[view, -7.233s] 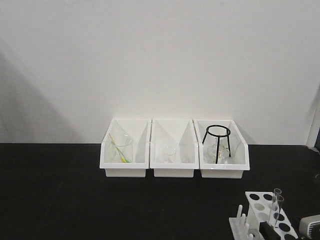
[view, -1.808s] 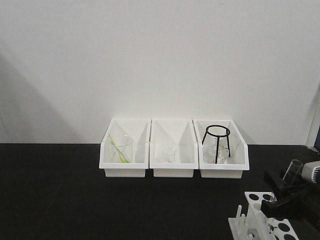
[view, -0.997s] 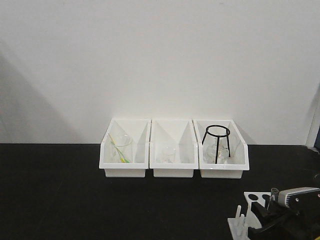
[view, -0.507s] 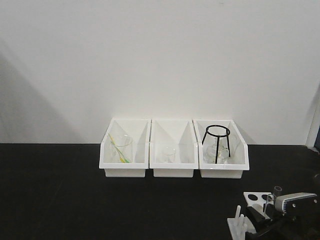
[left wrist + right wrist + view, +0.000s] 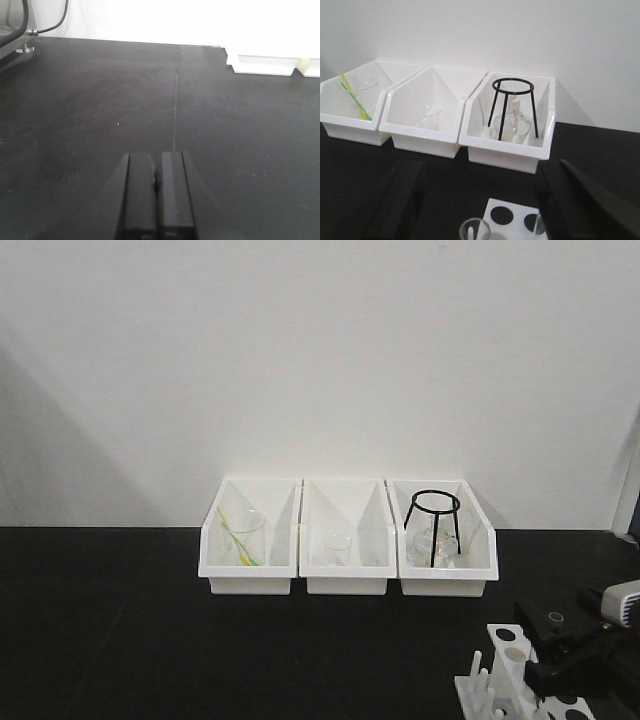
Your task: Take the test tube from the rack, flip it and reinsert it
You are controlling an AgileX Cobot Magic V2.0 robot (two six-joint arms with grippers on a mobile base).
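Note:
The white rack point(image 5: 500, 668) stands at the table's front right, and its top plate with round holes shows low in the right wrist view point(image 5: 517, 214). The clear test tube point(image 5: 475, 230) stands in the rack with its open rim up, at the bottom edge of the right wrist view. Its rim shows as a small ring in the front view. My right gripper point(image 5: 485, 200) is open wide, its two black fingers apart on either side of the tube and touching nothing. It also shows in the front view point(image 5: 545, 648), just right of the rack. My left gripper point(image 5: 156, 195) is shut and empty over bare black table.
Three white open-front bins point(image 5: 346, 585) stand in a row at the back against the wall. The left one holds a beaker with yellow-green sticks point(image 5: 240, 540), the middle a small beaker, the right a black tripod point(image 5: 436, 525) over a flask. A cable point(image 5: 60, 15) hangs far left.
My right gripper, which was shut on the tube low at the rack half a second ago, has opened and drawn up and right. The tube stays in the rack.

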